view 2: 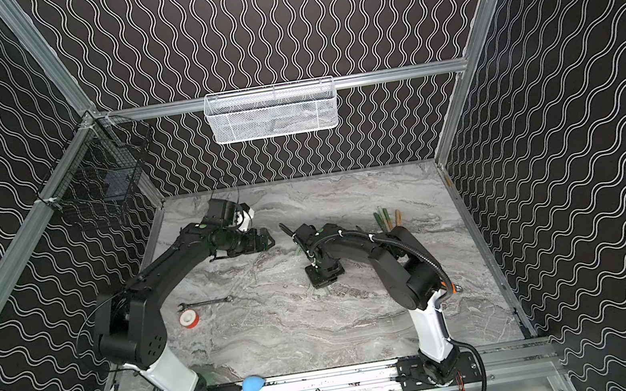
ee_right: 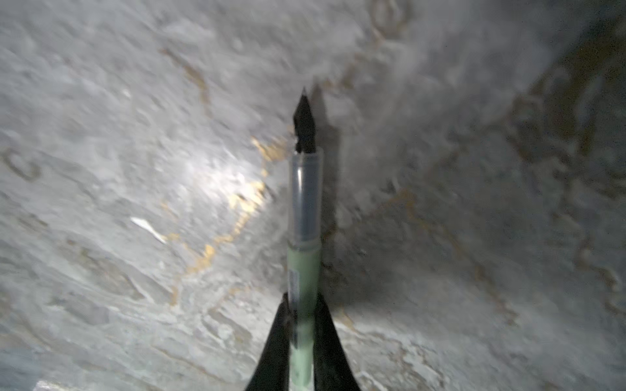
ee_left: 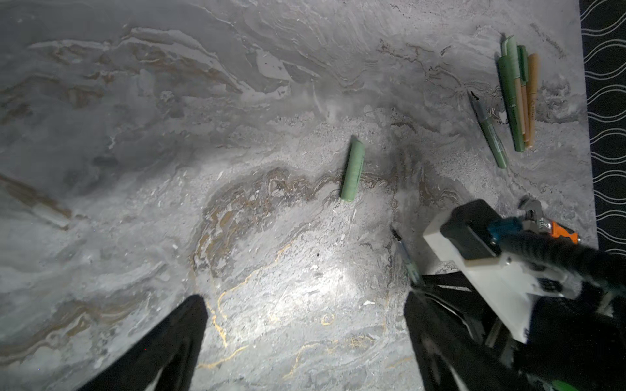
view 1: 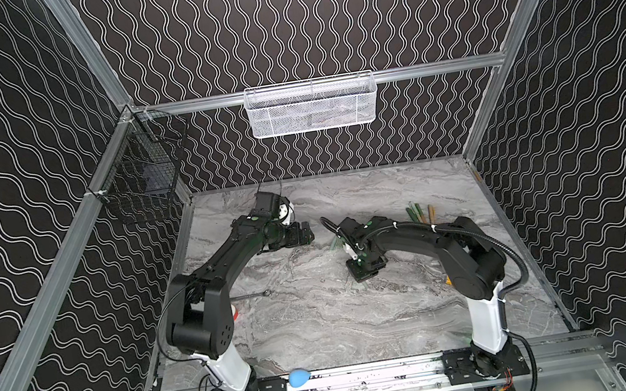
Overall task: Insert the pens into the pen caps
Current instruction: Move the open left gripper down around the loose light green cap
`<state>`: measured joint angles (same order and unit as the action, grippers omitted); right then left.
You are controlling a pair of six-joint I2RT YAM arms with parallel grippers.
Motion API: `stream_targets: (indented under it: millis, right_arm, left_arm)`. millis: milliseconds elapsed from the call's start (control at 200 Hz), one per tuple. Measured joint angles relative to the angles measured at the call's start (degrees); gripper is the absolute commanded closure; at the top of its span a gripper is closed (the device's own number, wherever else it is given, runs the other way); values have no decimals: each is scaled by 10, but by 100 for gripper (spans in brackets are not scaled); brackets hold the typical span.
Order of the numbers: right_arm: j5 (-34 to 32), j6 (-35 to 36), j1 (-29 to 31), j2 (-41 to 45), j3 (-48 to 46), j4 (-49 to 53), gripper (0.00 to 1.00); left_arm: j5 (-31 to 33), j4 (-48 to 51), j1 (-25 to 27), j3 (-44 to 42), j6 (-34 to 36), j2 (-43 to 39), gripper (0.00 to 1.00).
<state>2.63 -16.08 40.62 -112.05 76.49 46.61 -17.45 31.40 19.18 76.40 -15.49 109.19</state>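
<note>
Pickup step in hand: right gripper closed firmly on pale green plastic pen, dark pointed tip free, low over grey marble tabletop. Left gripper spread wide, empty, hovering near short pale green cylindrical cap lying flat. Next move likely needs left to grasp cap, open end facing pen tip, axes aligned.

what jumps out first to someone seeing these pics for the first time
The right end effector is shut on a pale green pen with a dark pointed tip. A lone pale green cap lies on the marble table before the open left end effector, and a bundle of pens lies toward the table's right side.
</note>
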Motion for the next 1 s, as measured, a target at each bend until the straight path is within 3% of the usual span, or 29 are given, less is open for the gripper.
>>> stream_targets:
  millis: [325, 465, 696, 1001]
  right_arm:
    - [16, 42, -6, 193, -107, -48, 95]
    - [30, 67, -6, 259, -137, -65, 95]
    - [54, 95, -6, 344, -169, -84, 95]
    - [58, 115, -9, 361, -181, -89, 95]
  left_arm:
    - [9, 26, 64, 140, 39, 134, 25]
    - [20, 42, 80, 193, 50, 189, 40]
    - [20, 65, 82, 247, 49, 258, 47]
    - [20, 98, 99, 321, 54, 330, 51]
